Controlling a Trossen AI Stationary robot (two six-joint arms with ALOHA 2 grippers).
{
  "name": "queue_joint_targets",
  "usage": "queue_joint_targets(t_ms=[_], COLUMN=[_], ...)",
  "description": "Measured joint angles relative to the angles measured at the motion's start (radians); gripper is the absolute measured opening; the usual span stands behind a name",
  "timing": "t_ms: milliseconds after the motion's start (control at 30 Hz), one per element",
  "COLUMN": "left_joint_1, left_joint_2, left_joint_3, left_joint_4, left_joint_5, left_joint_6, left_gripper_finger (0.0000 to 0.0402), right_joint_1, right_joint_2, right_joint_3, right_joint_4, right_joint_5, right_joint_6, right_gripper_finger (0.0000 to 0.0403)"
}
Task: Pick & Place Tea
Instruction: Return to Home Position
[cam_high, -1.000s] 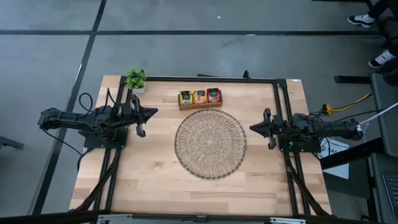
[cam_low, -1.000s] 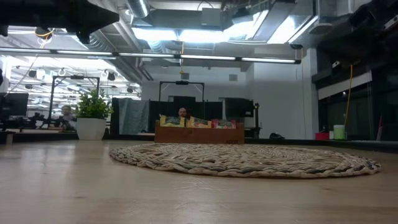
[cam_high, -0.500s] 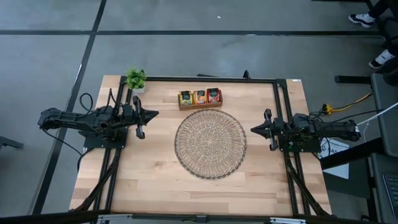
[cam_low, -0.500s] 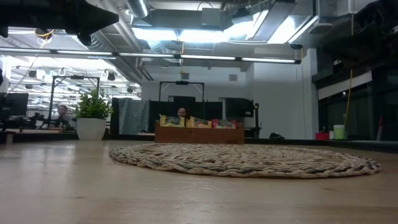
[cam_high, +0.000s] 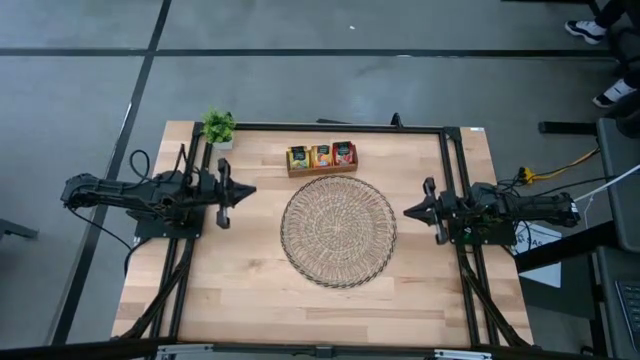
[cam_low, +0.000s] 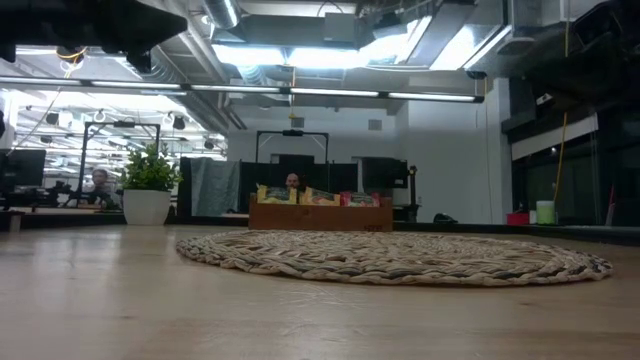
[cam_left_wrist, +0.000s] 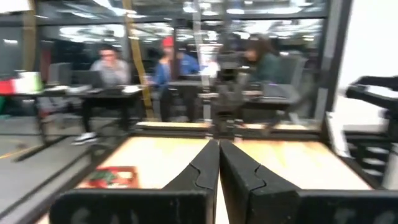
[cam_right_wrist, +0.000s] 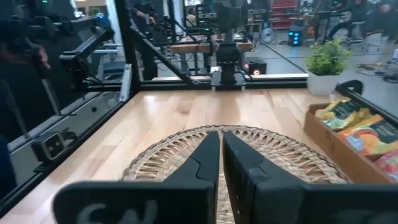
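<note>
The tea (cam_high: 321, 155) is a row of yellow, orange and red sachets standing in a small wooden box (cam_low: 320, 216) near the table's far edge, just beyond the round wicker mat (cam_high: 338, 230). The right wrist view also shows the tea (cam_right_wrist: 364, 134), and the left wrist view shows the box (cam_left_wrist: 112, 177). My left gripper (cam_high: 250, 189) hovers shut to the left of the mat, pointing level toward it, with nothing between its fingers (cam_left_wrist: 205, 168). My right gripper (cam_high: 406, 210) hovers shut at the mat's right edge, pointing level toward the mat (cam_right_wrist: 186, 149), and holds nothing.
A small green potted plant (cam_high: 218, 127) stands at the far left corner, left of the box. Black rails (cam_high: 340, 126) frame the table's far, left and right sides. Bare wood lies in front of the mat (cam_high: 320, 310). People sit at desks in the room beyond.
My left gripper has swung a little at the wrist, its tip going toward the table's near edge, and now points straight at the mat. Both grippers stay shut, and the tea and mat have not moved.
</note>
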Motion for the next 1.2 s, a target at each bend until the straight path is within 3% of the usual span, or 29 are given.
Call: queue_joint_targets(t_ms=[100,667,1200], left_joint_1=[0.000,0.000,0.000], left_joint_2=[0.000,-0.172,-0.195], left_joint_3=[0.000,0.000,0.000], left_joint_4=[-0.035,-0.174,-0.230], left_joint_5=[0.067,0.086,0.080], left_joint_6=[-0.016,-0.028,-0.009], left_gripper_finger=[0.0006,0.0008,0.0009], right_joint_1=[0.000,0.000,0.000], right_joint_2=[0.000,0.000,0.000], right_joint_3=[0.000,0.000,0.000], right_joint_4=[-0.016,-0.011,-0.015], right_joint_5=[-0.027,-0.028,-0.027], right_joint_6=[0.001,-0.006,-0.009], right_gripper_finger=[0.0023,0.0023,0.0023])
